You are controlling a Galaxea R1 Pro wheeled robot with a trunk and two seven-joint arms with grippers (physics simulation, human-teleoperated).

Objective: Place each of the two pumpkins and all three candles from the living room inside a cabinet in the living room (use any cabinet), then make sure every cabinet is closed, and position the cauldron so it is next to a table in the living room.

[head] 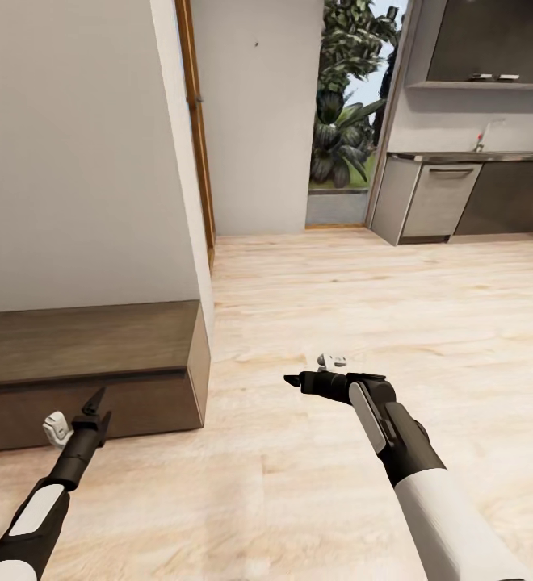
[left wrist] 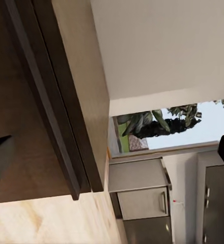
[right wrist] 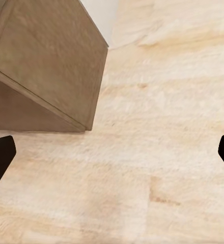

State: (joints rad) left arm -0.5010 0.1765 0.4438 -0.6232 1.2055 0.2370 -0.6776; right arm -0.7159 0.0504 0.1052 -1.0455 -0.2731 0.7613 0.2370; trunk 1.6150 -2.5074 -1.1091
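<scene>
The cabinet [head: 81,347] is a long, low dark-brown unit against the white wall at the left, its front flush with no drawer pulled out. My left gripper [head: 97,403] hangs open and empty just in front of the cabinet's right end. The left wrist view looks along the cabinet [left wrist: 46,101] front edge. My right gripper [head: 293,379] is open and empty over bare wooden floor, to the right of the cabinet, whose corner [right wrist: 51,61] appears in the right wrist view. The pumpkins, candles, cauldron and table are out of view.
A white wall corner with a wooden door frame [head: 194,121] rises behind the cabinet. Pale wood floor [head: 363,307] stretches ahead to a glazed opening with plants [head: 343,121]. Grey kitchen units [head: 436,198] with a worktop stand at the back right.
</scene>
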